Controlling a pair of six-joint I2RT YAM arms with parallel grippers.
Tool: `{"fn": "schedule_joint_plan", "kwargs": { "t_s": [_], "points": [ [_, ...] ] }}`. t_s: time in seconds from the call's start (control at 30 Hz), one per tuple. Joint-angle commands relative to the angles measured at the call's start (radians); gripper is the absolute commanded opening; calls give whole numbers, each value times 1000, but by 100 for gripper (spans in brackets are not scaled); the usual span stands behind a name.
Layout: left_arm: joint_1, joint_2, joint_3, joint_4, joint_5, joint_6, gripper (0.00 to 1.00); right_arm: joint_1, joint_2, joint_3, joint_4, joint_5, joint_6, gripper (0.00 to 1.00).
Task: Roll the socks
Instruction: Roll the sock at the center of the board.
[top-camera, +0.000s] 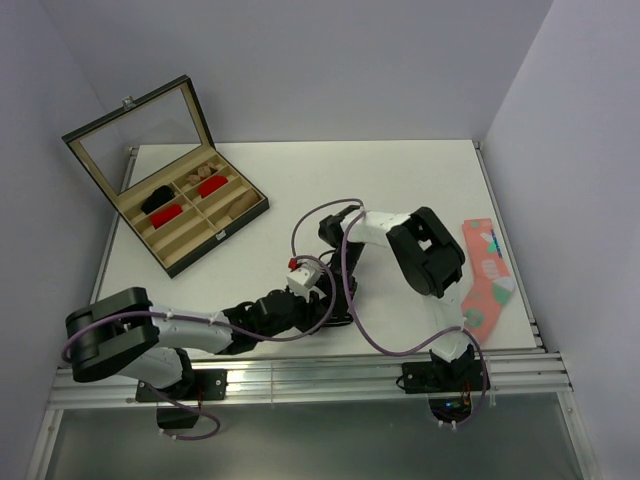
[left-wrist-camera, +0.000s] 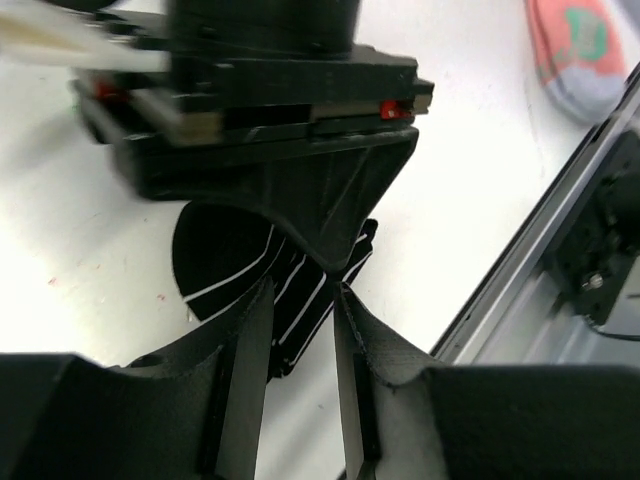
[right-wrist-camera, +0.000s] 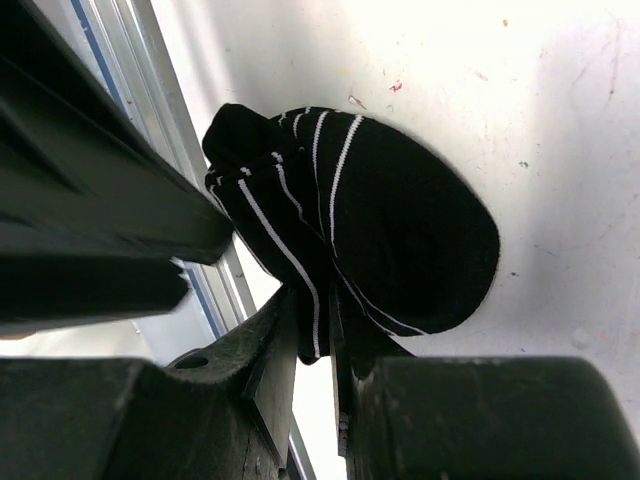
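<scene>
There's the black sock (right-wrist-camera: 400, 220), thin white stripes curving across it, lying on the white table (right-wrist-camera: 560, 120) right by the rail (right-wrist-camera: 150, 120) at the near edge. It's bunched, not flat: one end rounded and smooth, the other folded over itself in a lumpy wad. The right gripper (right-wrist-camera: 313, 305) has a striped fold of its edge pinched.
</scene>
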Motion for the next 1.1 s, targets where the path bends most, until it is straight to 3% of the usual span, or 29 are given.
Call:
{"fn": "schedule_joint_plan", "kwargs": {
  "t_s": [0.0,0.53,0.67,0.83,1.07],
  "points": [
    [-6,61,62,-43,60,102,36,-4,32,38,44,65,-3,23],
    [-3,201,92,-20,73,60,33,-5,39,36,47,62,7,23],
    [-3,238,97,-18,79,25,24,-5,33,31,60,62,21,24],
    [-3,264,83,-10,84,-33,1,-5,12,5,119,62,82,25],
    [-3,293,-4,66,122,-127,0,-51,-68,-44,220,66,162,34]
  ]
}}
